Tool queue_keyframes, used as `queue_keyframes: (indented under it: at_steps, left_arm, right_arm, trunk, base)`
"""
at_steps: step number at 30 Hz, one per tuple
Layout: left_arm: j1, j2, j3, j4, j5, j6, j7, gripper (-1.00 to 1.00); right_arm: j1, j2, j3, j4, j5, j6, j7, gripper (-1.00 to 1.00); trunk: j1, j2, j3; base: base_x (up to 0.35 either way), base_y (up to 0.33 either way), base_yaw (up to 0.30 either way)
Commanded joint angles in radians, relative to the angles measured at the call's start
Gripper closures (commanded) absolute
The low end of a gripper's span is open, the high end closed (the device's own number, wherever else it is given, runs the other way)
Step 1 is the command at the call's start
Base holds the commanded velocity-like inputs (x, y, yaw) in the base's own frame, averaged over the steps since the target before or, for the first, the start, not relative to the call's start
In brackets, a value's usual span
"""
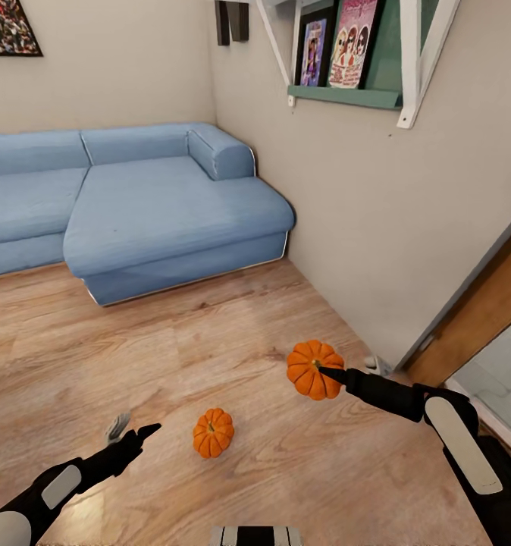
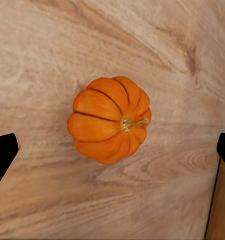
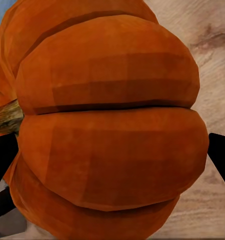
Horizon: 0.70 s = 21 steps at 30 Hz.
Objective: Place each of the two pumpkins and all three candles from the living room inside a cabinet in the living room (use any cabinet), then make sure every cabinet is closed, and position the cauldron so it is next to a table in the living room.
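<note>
Wood-grain floor (image 1: 210, 334): pale planks, running from the robot to the wall.

Blue sofa (image 1: 134, 205): large corner unit against the far wall, well apart from both arms.

Wall shelf (image 1: 346, 95): green board on white brackets, framed pictures standing on it.

Held pumpkin (image 1: 314, 369): orange, ribbed, gripped by the right gripper (image 1: 327, 372) and apparently lifted clear of the floor, near the wall. Right wrist view shows it pressed between the dark fingers (image 3: 221, 162), stem (image 3: 5, 116) pointing sideways across the gripper; its short axis stands roughly upright.

Loose pumpkin (image 1: 213, 432): resting on the floor between the two arms, stem (image 2: 134, 122) pointing up, squat body sitting upright.

Left gripper (image 1: 134, 436): spread wide, nothing held, just beside the loose pumpkin; in its wrist view the pumpkin sits centred between the fingertips (image 2: 3, 152).

Handling note, as judgement: lower the left gripper squarely over the ribbed belly, close on the widest part, avoid the stem, then carry both to the cabinet, keeping the right grip firm.
</note>
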Motion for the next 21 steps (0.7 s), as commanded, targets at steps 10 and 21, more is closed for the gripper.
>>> queue_keyframes:
  at_steps: [10, 21]
  left_arm:
    - [0.0, 0.001, -0.023, 0.0, 0.009, -0.013, -0.002, -1.0]
    - [0.0, 0.001, -0.034, -0.003, 0.008, -0.018, -0.007, -1.0]
  right_arm:
    - [-0.001, 0.001, 0.002, 0.001, 0.005, 0.001, 0.007, 1.0]
    - [-0.001, 0.001, 0.003, 0.003, 0.005, 0.001, 0.006, 1.0]
  trunk:
    - [0.004, -0.003, -0.04]
    - [0.009, -0.005, -0.082]
  base:
    - [0.0, 0.0, 0.0]
    - [0.0, 0.0, 0.0]
